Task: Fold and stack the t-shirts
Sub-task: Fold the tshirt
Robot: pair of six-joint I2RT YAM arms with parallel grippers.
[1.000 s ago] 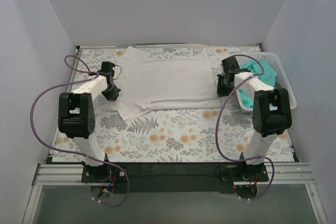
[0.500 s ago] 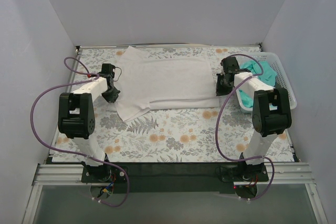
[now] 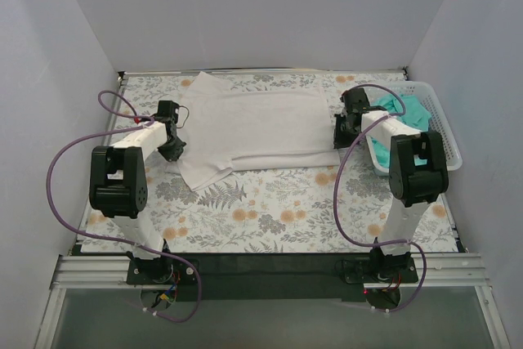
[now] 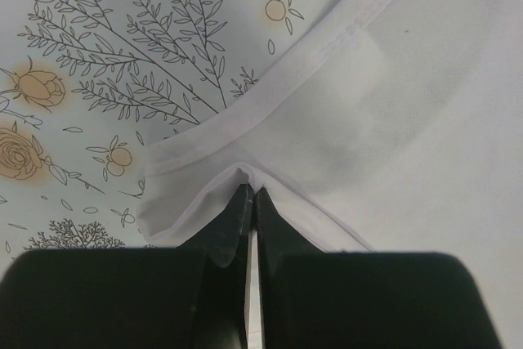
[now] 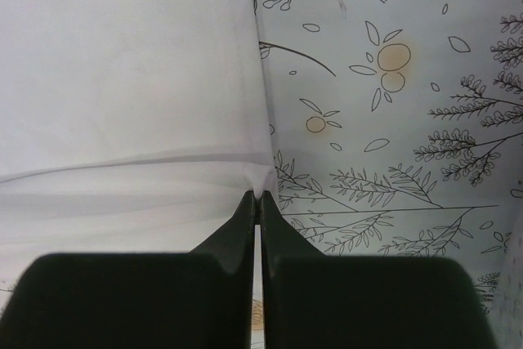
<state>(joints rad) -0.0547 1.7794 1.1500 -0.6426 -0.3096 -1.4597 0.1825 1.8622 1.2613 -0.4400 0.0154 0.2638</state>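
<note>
White t-shirt, soft plain cloth, short-sleeved: lies flat as a wide band between the two grippers, one flap trailing off toward the left arm's base.

Left gripper: jaws together, pinching the hemmed left edge. Cloth rises in a small tent right at the fingertips. Ahead of them is more shirt; off to their left is bare tablecloth.

Right gripper: jaws together on the right edge, where a crease runs in to the tips. Shirt fills the view ahead and left of it, printed cloth the right.

Change over the last second: the right gripper has crept slightly inward, to the left, and the right edge of the white t-shirt has followed it; the left gripper has barely moved. The shift is small and the grip is unchanged on both sides.

Reading: probably a drag or straightening pull with the cloth held at both ends, not a fold-over as yet. The band looks only part folded.

Teal-green cloth t-shirt: bunched in the white plastic lattice basket, just beyond the right gripper's outer side and not touched. Stacking has not begun.

Floral printed tablecloth lies under everything.
</note>
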